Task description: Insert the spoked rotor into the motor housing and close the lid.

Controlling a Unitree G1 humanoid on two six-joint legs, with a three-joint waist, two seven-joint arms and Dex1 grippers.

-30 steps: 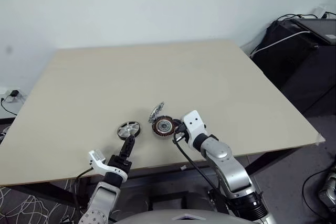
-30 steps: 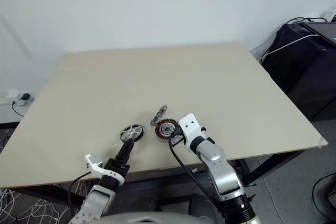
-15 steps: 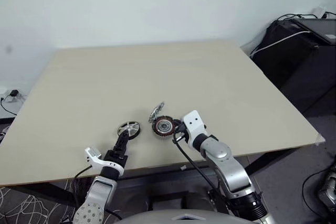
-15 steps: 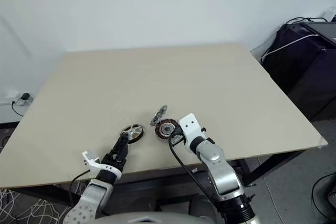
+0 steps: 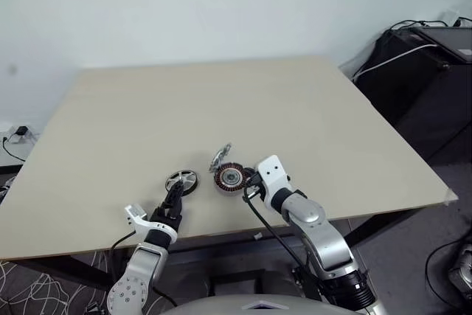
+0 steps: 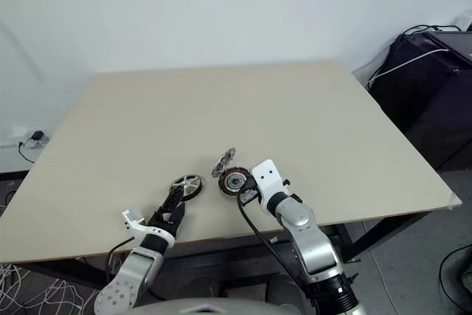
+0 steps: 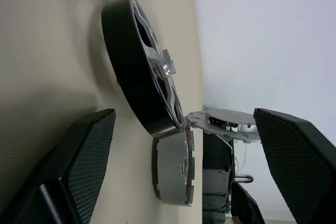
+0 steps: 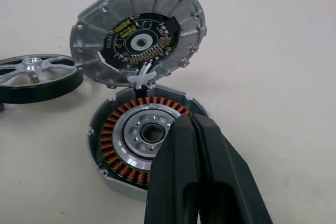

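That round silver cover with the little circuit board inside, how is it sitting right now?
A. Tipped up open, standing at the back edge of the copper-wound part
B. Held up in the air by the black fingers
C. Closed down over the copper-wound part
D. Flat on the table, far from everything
A: the lid stands tilted up behind the motor housing, whose copper windings lie uncovered.

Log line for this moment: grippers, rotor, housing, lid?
left gripper: open, straddling spoked rotor | right gripper: shut, hovering by motor housing | lid: raised open
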